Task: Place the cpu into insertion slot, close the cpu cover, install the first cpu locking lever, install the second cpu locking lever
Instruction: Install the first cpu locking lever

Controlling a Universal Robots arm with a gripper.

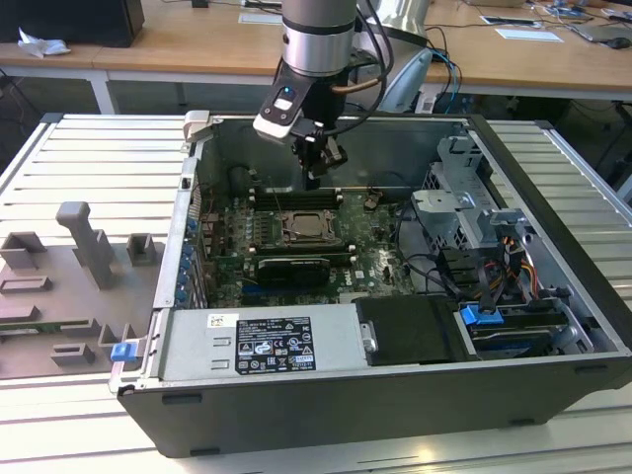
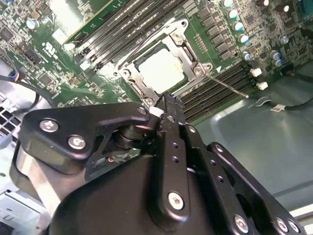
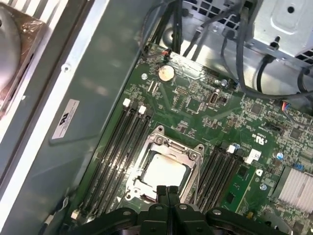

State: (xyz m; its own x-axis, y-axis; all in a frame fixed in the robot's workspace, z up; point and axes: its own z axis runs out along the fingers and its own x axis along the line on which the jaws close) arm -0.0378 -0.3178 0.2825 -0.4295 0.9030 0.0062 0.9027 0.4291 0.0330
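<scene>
My pincer (image 3: 167, 189) hangs pressed together and empty just over the socket (image 3: 133, 186) because, I reckon, the chip (image 3: 164, 171) already lies in it under the lowered metal frame (image 3: 171, 149), with one thin lever (image 2: 227, 84) jutting out unlatched.

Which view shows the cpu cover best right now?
Second wrist view: the cpu cover lies flat around the cpu, one corner behind the gripper. First wrist view hides one edge; exterior view shows it distant.
</scene>
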